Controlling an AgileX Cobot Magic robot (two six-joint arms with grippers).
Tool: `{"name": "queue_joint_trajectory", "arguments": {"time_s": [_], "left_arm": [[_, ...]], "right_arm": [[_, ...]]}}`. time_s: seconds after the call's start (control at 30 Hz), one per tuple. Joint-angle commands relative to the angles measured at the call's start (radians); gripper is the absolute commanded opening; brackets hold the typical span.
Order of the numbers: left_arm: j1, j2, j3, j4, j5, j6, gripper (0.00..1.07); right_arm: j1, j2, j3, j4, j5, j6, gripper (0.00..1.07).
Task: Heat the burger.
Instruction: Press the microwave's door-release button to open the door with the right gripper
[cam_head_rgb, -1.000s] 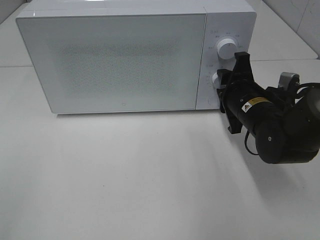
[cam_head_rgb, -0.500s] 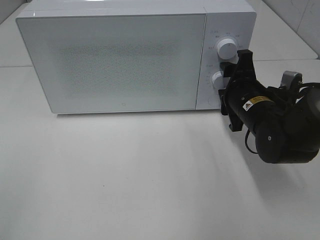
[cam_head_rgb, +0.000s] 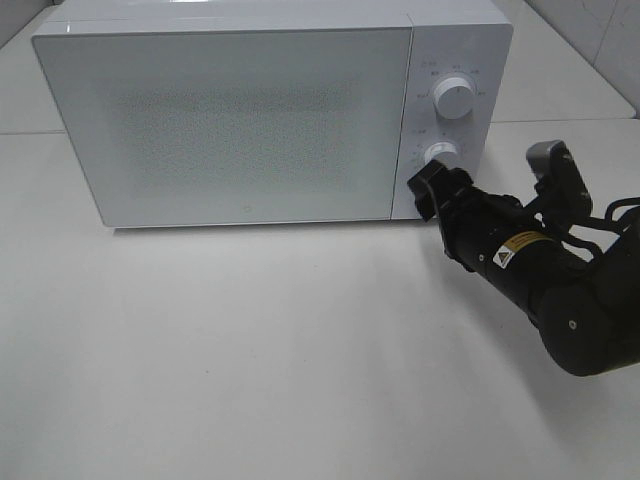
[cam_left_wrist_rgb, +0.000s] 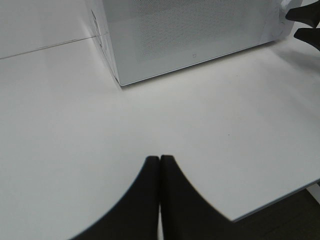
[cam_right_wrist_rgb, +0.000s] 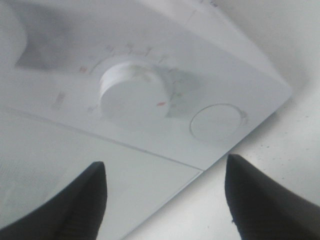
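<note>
We see the burger in none of the three views. The only thing standing on the white tabletop (cam_head_rgb: 250, 340) is a white microwave (cam_head_rgb: 240, 30). Its door (cam_head_rgb: 240, 120) is shut and its speckled window is too cloudy to see through, so we cannot tell whether the burger lies behind it. For the same reason we cannot place the burger relative to either hand.

The right hand (cam_head_rgb: 437, 190) is at the lower right corner of the microwave's front, low in front of the control panel (cam_head_rgb: 470, 60) and just below the lower dial (cam_head_rgb: 441, 155). The upper dial (cam_head_rgb: 455, 98) sits further up the panel, clear of the hand. The arm behind the hand stretches away to the right and toward the near edge of the tabletop.

In the right wrist view the two dark fingers (cam_right_wrist_rgb: 85, 200) stand spread wide and nothing is between them. Past the gap we see the lower dial with its small red mark, a round button (cam_right_wrist_rgb: 217, 121) beside it, and the edge of the door. From that view the hand does not touch the dial or the button.

The left hand (cam_left_wrist_rgb: 160, 160) hangs over the bare tabletop, well apart from the microwave. Its fingers are pressed together with nothing between them. It faces the left corner of the microwave's front, and the right hand's fingertips show at the far corner.
</note>
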Motion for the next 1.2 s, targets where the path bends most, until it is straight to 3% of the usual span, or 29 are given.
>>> {"name": "queue_joint_trajectory", "arguments": {"time_s": [0.03,0.3,0.47,0.7,0.93,0.97,1.0,1.07,1.1,1.17,1.2], "left_arm": [[0.004,-0.018,0.002,-0.006,-0.009,-0.004,0.0],[0.004,-0.018,0.002,-0.006,-0.009,-0.004,0.0],[0.004,-0.018,0.002,-0.006,-0.009,-0.004,0.0],[0.004,-0.018,0.002,-0.006,-0.009,-0.004,0.0],[0.004,-0.018,0.002,-0.006,-0.009,-0.004,0.0],[0.004,-0.018,0.002,-0.006,-0.009,-0.004,0.0],[0.004,-0.018,0.002,-0.006,-0.009,-0.004,0.0],[0.004,-0.018,0.002,-0.006,-0.009,-0.004,0.0],[0.004,-0.018,0.002,-0.006,-0.009,-0.004,0.0],[0.004,-0.018,0.002,-0.006,-0.009,-0.004,0.0],[0.004,-0.018,0.002,-0.006,-0.009,-0.004,0.0]], "right_arm": [[0.002,-0.015,-0.002,-0.082,-0.183,-0.125,0.64],[0.002,-0.04,-0.002,-0.144,-0.147,-0.308,0.63],[0.002,-0.137,-0.002,-0.16,0.02,-0.469,0.62],[0.002,-0.324,-0.003,-0.3,0.475,-0.594,0.61],[0.002,-0.438,-0.044,-0.333,0.823,-0.594,0.61],[0.002,-0.46,-0.094,-0.333,0.998,-0.594,0.61],[0.002,-0.46,-0.094,-0.333,0.998,-0.594,0.61],[0.002,-0.474,-0.185,-0.334,1.258,-0.601,0.61],[0.002,-0.474,-0.185,-0.334,1.258,-0.601,0.61],[0.002,-0.471,-0.283,-0.333,1.506,-0.631,0.61],[0.002,-0.471,-0.283,-0.333,1.506,-0.631,0.61]]}}
